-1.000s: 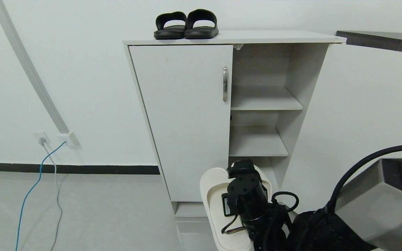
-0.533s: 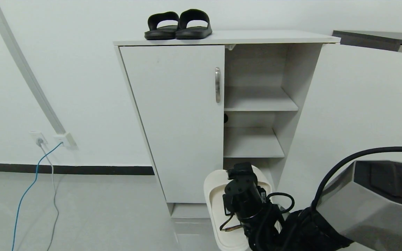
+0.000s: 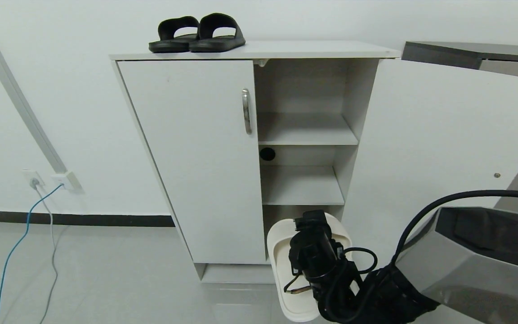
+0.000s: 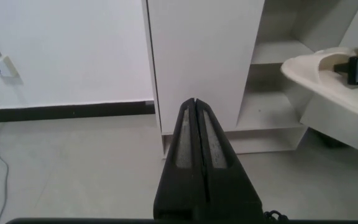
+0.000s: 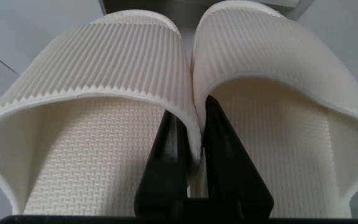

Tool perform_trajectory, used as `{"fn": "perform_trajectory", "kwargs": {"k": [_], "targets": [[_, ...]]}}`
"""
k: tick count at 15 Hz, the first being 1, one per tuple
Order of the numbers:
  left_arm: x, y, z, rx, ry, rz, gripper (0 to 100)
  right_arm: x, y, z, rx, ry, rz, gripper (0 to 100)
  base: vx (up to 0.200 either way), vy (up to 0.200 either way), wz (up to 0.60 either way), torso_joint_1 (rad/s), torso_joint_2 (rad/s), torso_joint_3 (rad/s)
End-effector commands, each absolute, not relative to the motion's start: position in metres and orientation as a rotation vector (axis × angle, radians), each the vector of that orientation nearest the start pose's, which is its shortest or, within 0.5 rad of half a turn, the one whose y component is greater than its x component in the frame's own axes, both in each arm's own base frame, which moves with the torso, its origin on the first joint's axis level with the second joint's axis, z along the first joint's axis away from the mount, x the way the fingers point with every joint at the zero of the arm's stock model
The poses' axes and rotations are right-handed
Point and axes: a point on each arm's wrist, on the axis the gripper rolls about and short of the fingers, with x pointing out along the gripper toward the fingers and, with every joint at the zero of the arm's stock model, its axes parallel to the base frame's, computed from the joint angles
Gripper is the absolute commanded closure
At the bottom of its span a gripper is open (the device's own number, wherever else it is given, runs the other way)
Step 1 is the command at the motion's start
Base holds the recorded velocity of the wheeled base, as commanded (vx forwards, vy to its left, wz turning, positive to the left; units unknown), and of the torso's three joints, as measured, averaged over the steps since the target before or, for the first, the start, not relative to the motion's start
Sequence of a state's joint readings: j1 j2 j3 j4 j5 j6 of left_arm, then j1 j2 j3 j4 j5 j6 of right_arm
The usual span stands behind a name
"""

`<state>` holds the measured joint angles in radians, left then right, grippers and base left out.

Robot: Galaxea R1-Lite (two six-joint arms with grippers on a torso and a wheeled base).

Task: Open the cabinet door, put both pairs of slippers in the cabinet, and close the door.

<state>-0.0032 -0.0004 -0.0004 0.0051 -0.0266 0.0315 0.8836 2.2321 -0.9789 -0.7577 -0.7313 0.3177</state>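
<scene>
Right door [image 3: 421, 148] of the cabinet [image 3: 313, 48] is standing wide open, so step 1 is looking done. Left door [image 3: 196, 157] is sitting shut.

Right gripper [image 5: 190, 134] is clamping the white slippers [image 5: 129, 81] as 1 pr, w/ its fingers pinching the 2 inner strap walls together. It's holding them low, just in front of the btm compartment, toes pointing toward the cabinet. They're not inside yet.

Black slippers [image 3: 197, 33] are sitting side by side on the cabinet top, toward its left end, untouched.

Left gripper [image 4: 195, 134] is held well above the floor, jaws pressed together w/ nothing between them, facing the cabinet base.

By my reckoning, 1 of 4 steps is finished. Remaining: getting the white pr in, fetching the black pr off the top & putting it in, then swinging the right door closed.
</scene>
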Motion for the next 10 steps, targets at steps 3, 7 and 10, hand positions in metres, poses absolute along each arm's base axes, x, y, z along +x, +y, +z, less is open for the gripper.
{"fn": "perform_trajectory", "kwargs": {"k": [3, 7, 10], "targets": [[-0.023, -0.001, 0.075, 0.032, 0.003, -0.029, 100, 0.278, 0.301, 0.035, -0.043, 0.361, 0.068, 100, 0.000, 0.000, 0.00, 0.000, 0.00, 0.000], [-0.023, -0.001, 0.075, 0.032, 0.004, -0.029, 100, 0.298, 0.310, 0.032, -0.002, 0.317, 0.061, 100, 0.000, 0.000, 0.00, 0.000, 0.00, 0.000], [-0.023, -0.001, 0.075, 0.032, 0.006, -0.029, 100, 0.310, 0.310, 0.029, 0.004, 0.304, 0.048, 100, 0.000, 0.000, 0.00, 0.000, 0.00, 0.000]]}}
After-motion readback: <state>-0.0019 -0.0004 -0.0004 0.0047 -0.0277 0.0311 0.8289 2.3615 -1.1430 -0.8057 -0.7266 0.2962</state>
